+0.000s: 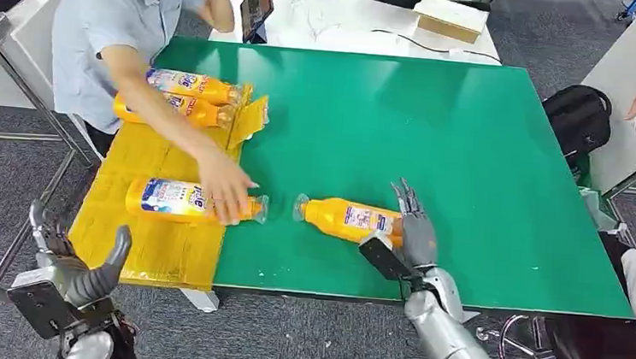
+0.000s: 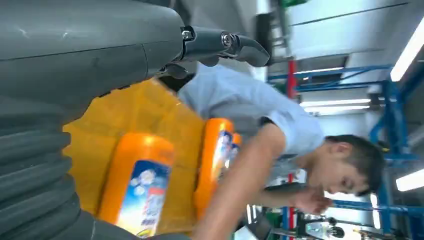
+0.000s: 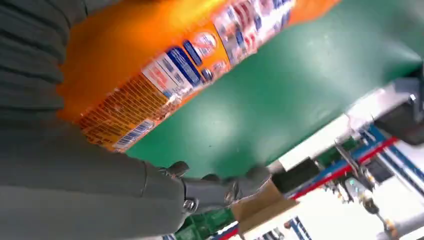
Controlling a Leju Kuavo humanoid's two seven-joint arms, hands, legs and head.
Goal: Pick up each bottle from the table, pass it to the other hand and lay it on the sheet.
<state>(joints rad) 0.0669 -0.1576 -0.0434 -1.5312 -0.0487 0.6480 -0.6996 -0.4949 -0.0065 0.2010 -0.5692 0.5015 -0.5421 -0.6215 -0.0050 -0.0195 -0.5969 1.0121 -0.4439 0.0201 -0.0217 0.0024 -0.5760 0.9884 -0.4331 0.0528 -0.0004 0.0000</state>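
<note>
Fingers [image 1: 406,199] of right hand [image 1: 413,230] spread against lying bottle [image 1: 347,219]; left hand [image 1: 76,268] open, empty

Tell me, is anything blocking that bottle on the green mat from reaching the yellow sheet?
Yes. A person's hand rests on another bottle at the yellow sheet's near edge, directly between the bottle on the green mat and the sheet.

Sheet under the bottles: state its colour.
Yellow; the sheet shows best in the head view.
</note>
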